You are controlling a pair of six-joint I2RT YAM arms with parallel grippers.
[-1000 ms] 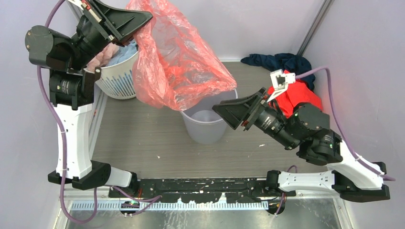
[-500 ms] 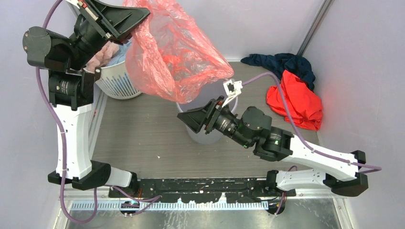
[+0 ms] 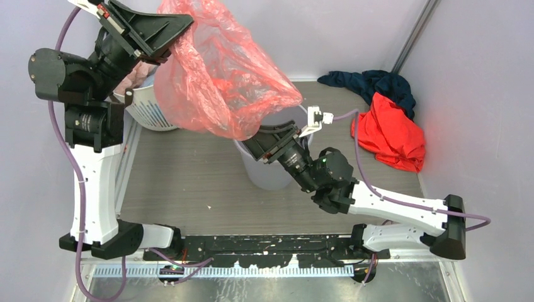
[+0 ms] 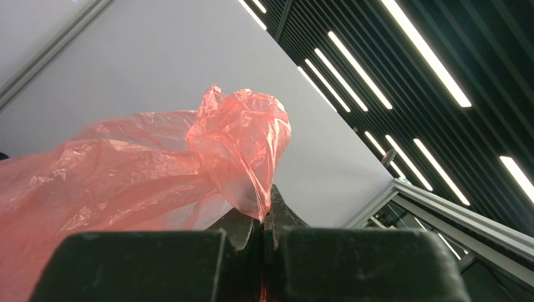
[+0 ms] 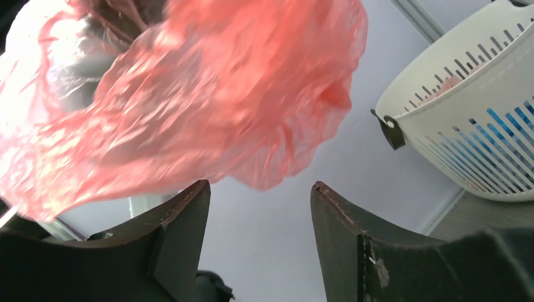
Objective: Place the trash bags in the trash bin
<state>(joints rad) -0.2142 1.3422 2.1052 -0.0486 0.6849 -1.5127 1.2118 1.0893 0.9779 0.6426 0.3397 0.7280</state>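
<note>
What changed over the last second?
Right gripper swung left from beside the red cloth to over the bin, jaws open under the bag, nothing grasped. Left gripper drew the bag slightly up-left. Unchanged: left grip on bag; bin, basket and cloth in place.

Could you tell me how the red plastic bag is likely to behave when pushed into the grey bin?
The trash bag looks floppy: it hangs in crumpled folds from the shut left claw. Probably very light, being thin and see-through. It looks wider than the bin, so may drape over the rim.
</note>
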